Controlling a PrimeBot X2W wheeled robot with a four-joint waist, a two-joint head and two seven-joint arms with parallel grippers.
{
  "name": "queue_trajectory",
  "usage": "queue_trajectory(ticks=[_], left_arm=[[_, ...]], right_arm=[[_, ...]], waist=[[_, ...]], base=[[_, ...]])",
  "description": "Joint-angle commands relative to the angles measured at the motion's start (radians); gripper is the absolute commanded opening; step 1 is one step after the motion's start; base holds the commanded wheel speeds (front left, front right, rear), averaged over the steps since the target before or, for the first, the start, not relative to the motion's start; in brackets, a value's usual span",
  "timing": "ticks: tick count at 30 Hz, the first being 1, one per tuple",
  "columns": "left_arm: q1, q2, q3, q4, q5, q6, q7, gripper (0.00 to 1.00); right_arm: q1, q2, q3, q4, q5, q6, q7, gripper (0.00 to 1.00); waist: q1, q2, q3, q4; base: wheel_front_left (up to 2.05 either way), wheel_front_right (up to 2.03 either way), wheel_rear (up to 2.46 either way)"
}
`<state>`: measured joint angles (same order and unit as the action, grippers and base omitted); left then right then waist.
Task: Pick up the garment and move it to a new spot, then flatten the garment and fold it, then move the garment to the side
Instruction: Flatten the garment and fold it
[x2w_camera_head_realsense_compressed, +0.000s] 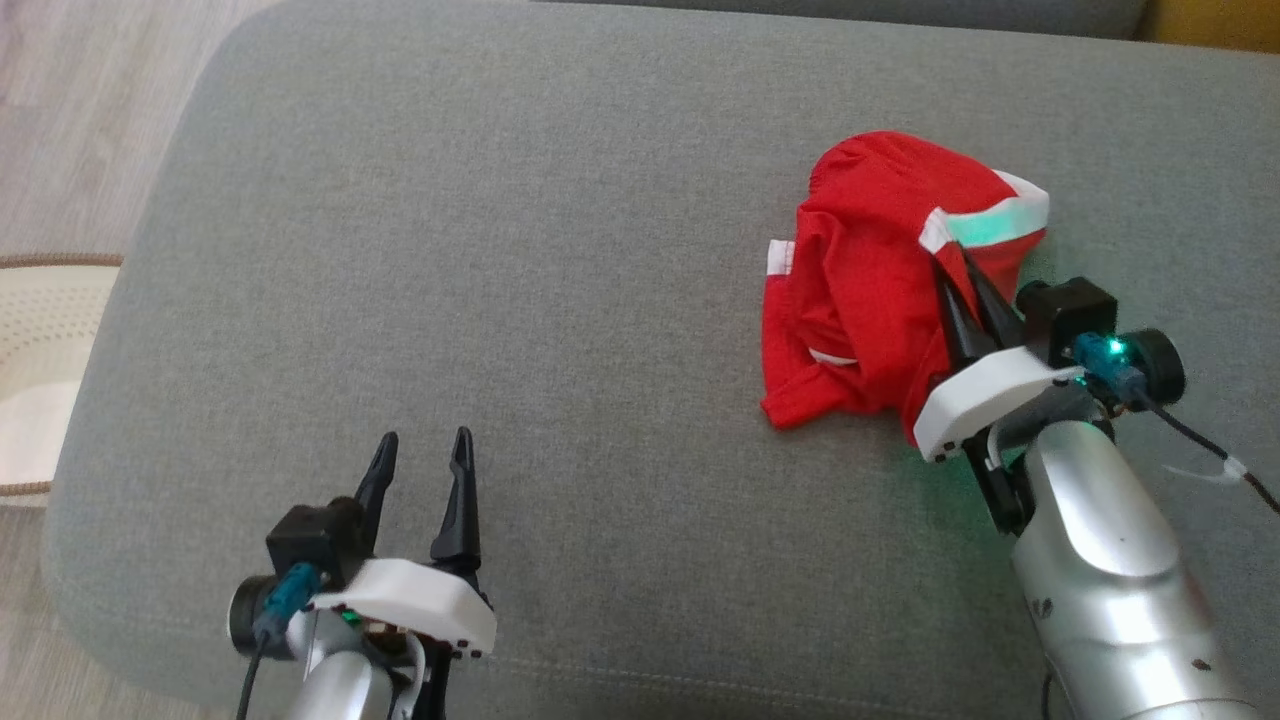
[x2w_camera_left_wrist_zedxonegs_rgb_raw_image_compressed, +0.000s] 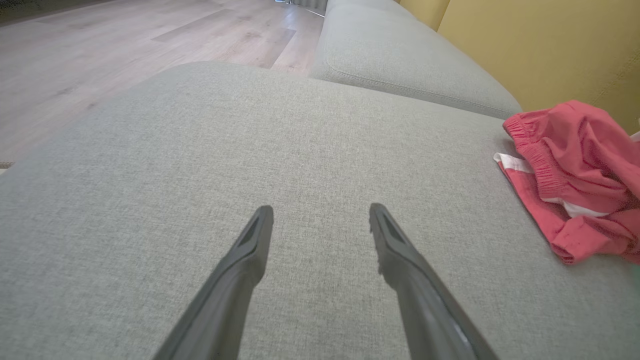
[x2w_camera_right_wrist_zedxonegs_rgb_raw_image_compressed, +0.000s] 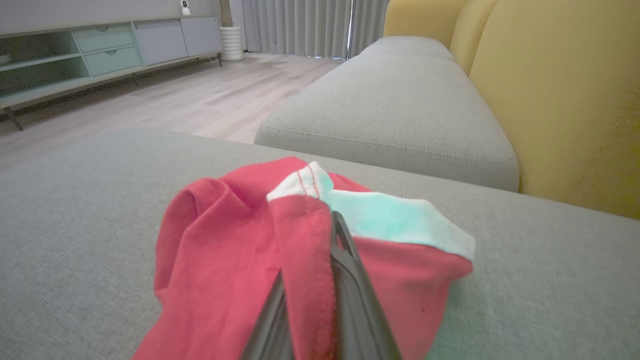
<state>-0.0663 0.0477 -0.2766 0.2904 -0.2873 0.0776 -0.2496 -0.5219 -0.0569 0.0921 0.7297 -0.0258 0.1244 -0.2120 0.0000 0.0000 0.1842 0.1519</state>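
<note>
red garment (x2w_camera_head_realsense_compressed: 860, 300) lies bunched on the right side of the grey cushion (x2w_camera_head_realsense_compressed: 500, 250). right gripper (x2w_camera_head_realsense_compressed: 958, 265) pinches a fold of it; left gripper (x2w_camera_head_realsense_compressed: 423, 442) hovers with jaws spread, well apart.

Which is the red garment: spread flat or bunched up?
Bunched up: the red garment sits in a crumpled heap, right gripper shut on a fold.

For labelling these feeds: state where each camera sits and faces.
Head view: on the head, looking down at the grey cushion; left gripper open, right gripper shut on red garment.
Left wrist view: looks along its spread fingers across the cushion.
Right wrist view: looks along its closed fingers into the garment.
All share garment and cushion.
</note>
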Motion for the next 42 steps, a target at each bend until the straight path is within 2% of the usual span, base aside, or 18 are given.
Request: queue_trajectory(ticks=[1, 8, 12, 16, 20, 23, 26, 30, 34, 38, 42], left_arm=[[-0.018, 0.003, 0.034, -0.031, 0.001, -0.005, -0.012, 1.0], [-0.015, 0.003, 0.004, -0.02, -0.008, -0.011, -0.012, 1.0], [-0.02, 0.003, -0.045, -0.013, -0.026, -0.014, -0.012, 1.0], [-0.022, 0.003, -0.09, -0.012, -0.054, -0.011, -0.012, 1.0], [-0.018, 0.003, -0.118, -0.012, -0.073, -0.002, -0.012, 1.0], [-0.01, 0.003, -0.12, -0.016, -0.076, 0.008, -0.012, 1.0], [-0.006, 0.003, -0.115, -0.019, -0.075, 0.011, -0.012, 1.0], [-0.002, 0.003, -0.103, -0.022, -0.066, 0.012, -0.012, 1.0], [-0.01, 0.003, -0.094, -0.023, -0.058, 0.005, -0.012, 1.0], [-0.035, 0.003, -0.088, -0.025, -0.046, -0.004, -0.012, 1.0], [-0.064, 0.003, -0.077, -0.023, -0.029, -0.015, -0.012, 1.0]], right_arm=[[-0.021, 0.007, 0.019, -0.044, 0.006, 0.006, -0.017, 0.0], [-0.17, 0.007, 0.059, -0.119, -0.023, 0.006, -0.02, 0.0], [-0.33, 0.005, 0.125, -0.12, -0.063, 0.006, -0.002, 0.0], [-0.49, -0.004, 0.19, -0.071, -0.073, 0.006, 0.008, 0.0], [-0.61, -0.001, 0.283, -0.015, -0.048, 0.006, -0.006, 0.0], [-0.664, 0.002, 0.342, 0.003, -0.01, 0.006, -0.027, 0.0], [-0.675, 0.004, 0.385, 0.001, 0.019, 0.006, -0.037, 0.0], [-0.635, -0.01, 0.475, -0.024, 0.076, 0.006, -0.047, 0.0], [-0.508, -0.104, 0.524, -0.065, 0.137, 0.006, -0.049, 0.0], [-0.34, -0.22, 0.489, -0.127, 0.185, 0.006, -0.049, 0.0], [-0.169, -0.289, 0.431, -0.186, 0.199, 0.006, -0.05, 0.0]], waist=[[0.0, 0.0, -0.005, -0.003], [0.0, 0.0, -0.037, 0.025], [0.0, 0.0, -0.052, 0.091], [0.0, 0.0, -0.061, 0.178], [0.0, 0.0, -0.062, 0.246], [0.0, 0.0, -0.061, 0.266], [0.0, 0.0, -0.056, 0.263], [0.0, 0.0, -0.041, 0.218], [0.0, 0.0, -0.021, 0.144], [0.0, 0.0, 0.001, 0.074], [0.0, 0.0, 0.019, 0.018]], base=[[0.0, 0.0, 0.0], [0.0, 0.0, 0.0], [0.0, 0.0, 0.0], [0.0, 0.0, 0.0], [0.0, 0.0, 0.0], [0.0, 0.0, 0.0], [0.0, 0.0, 0.0], [0.0, 0.0, 0.0], [0.0, 0.0, 0.0], [0.0, 0.0, 0.0], [0.0, 0.0, 0.0]])
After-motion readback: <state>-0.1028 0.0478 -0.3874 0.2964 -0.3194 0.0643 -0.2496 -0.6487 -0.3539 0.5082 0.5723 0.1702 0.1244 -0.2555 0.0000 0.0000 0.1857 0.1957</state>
